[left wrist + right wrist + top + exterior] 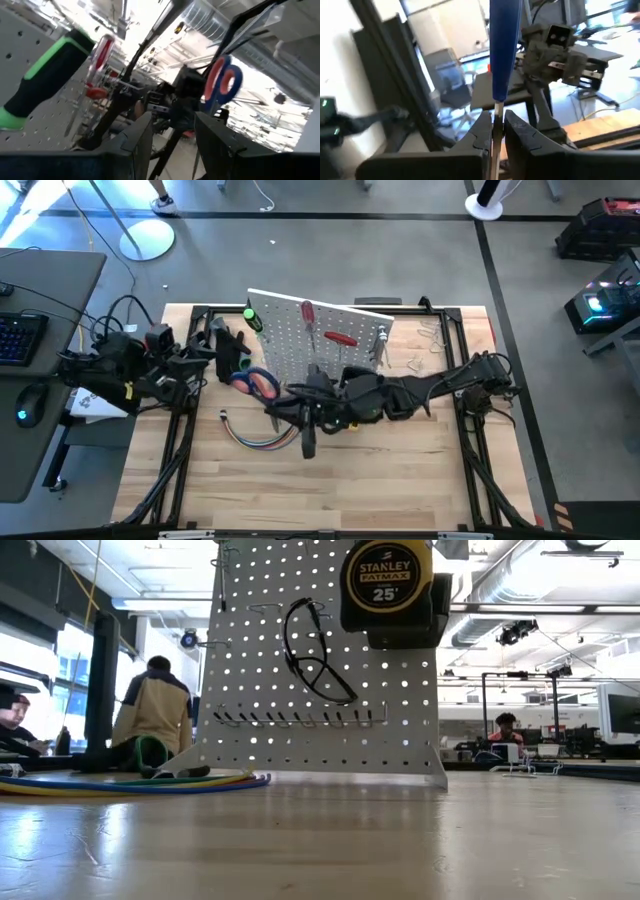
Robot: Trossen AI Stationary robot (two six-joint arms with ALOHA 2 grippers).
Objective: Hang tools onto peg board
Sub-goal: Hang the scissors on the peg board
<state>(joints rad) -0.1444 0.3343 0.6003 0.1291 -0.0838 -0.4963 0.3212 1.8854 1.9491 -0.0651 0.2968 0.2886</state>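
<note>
The blue-handled tool (504,50) is clamped by its metal shaft between the right gripper (495,131) fingers, its long axis crosswise to them and the handle pointing up. That gripper sits at the 6 o'clock edge of the peg board (300,345). At the board's 9 o'clock, the left gripper (172,140) has its fingers apart, empty, near the scissors (258,383).

Peg board (300,335) tilted at table's (400,470) far side; red-handled screwdriver (308,320), green-handled screwdriver (251,317) on it.
</note>
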